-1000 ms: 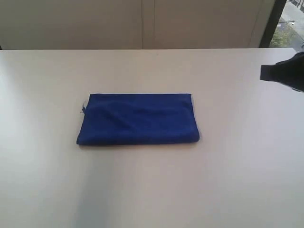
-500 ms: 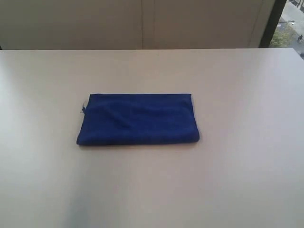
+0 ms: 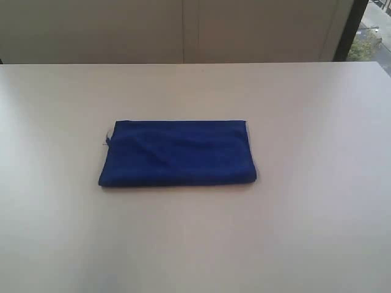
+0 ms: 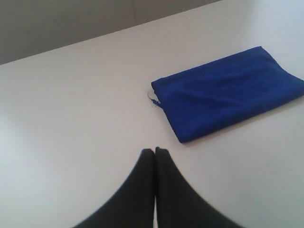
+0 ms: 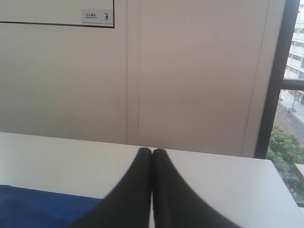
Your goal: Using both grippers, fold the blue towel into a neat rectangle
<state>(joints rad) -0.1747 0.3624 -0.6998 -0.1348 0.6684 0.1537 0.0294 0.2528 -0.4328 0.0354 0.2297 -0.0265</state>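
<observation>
Pulling away, our black right claw (image 5: pixel 152 151) has left the exterior view; it and our left claw (image 4: pixel 155 151) are pressed together, empty. We judge the soft royal-blue towel (image 3: pixel 177 152) neatly folded.

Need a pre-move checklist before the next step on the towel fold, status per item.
1. The towel lies as a flat rectangle on the table: ok.
2. Layers of the towel flush at the edges: cannot tell.
3. The left gripper is shut, empty and apart from the towel: ok.
4. The right gripper is shut and empty: ok.
5. Nothing hangs over the towel in the exterior view: ok.
</observation>
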